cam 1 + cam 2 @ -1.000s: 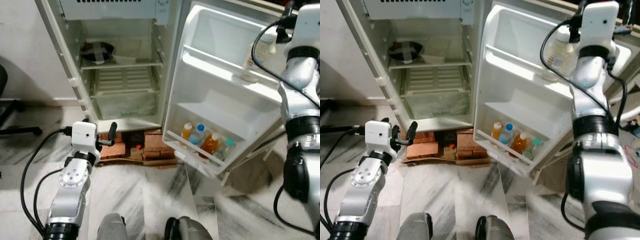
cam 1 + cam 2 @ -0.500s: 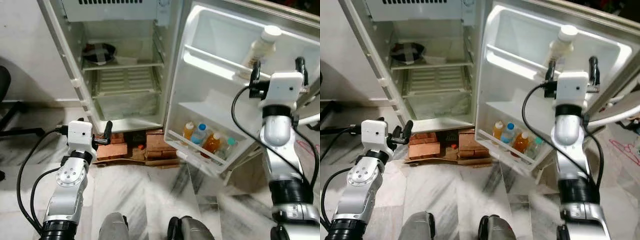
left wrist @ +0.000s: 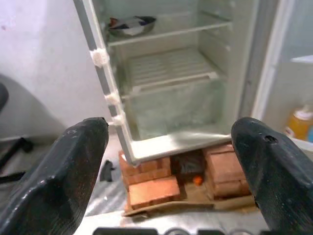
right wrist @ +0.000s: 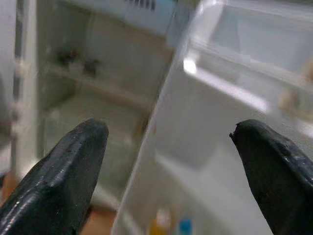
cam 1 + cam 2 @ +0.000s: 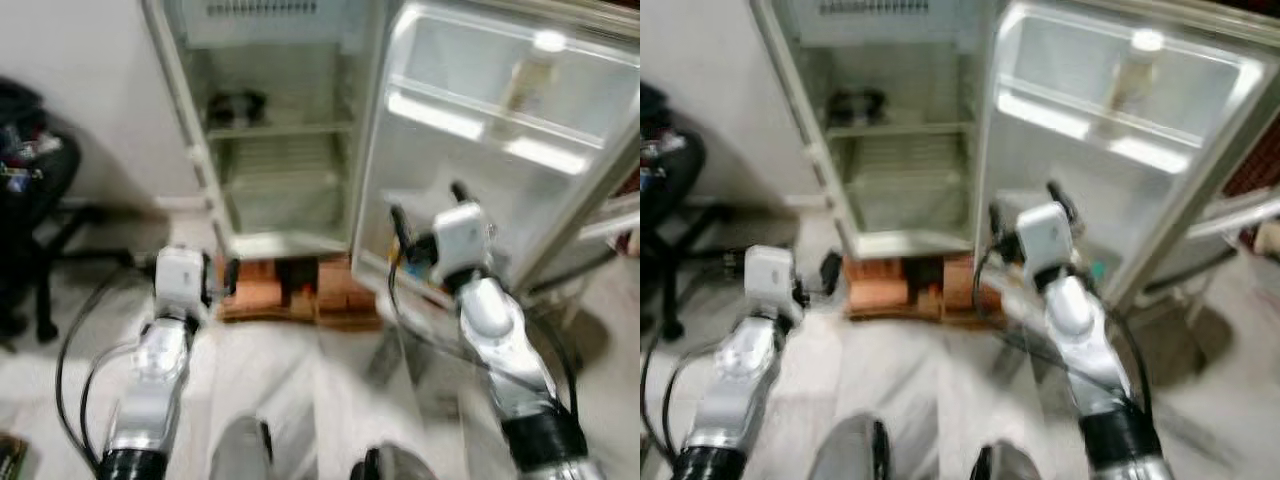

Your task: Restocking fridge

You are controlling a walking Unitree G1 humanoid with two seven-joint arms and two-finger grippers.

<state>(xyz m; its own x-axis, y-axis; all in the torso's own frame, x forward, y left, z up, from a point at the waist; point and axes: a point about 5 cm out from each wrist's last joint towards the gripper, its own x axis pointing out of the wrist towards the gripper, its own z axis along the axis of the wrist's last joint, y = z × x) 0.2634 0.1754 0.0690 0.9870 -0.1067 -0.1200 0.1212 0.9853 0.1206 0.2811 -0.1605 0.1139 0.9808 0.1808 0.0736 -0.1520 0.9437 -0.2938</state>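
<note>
The white fridge (image 5: pixel 270 150) stands open, with a dark bowl (image 3: pixel 132 23) on its upper inner shelf. On the top shelf of the open door (image 5: pixel 500 150) stands a pale bottle (image 5: pixel 530 80), blurred. An orange bottle (image 3: pixel 299 122) sits in the door's bottom shelf. My right gripper (image 5: pixel 428 205) is open and empty, raised in front of the door's lower part, well below the pale bottle. My left gripper (image 5: pixel 215 280) is open and empty, held low before the fridge's bottom left corner. The eye views are blurred.
Red bricks (image 5: pixel 290 295) and cardboard prop up the fridge on the marble floor. A black chair (image 5: pixel 30 200) stands at the left by the wall. The door swings out to the right. My feet (image 5: pixel 245 455) show at the bottom edge.
My right gripper has come down and toward the middle. The whole view has shifted and blurred. The left arm has moved less.
</note>
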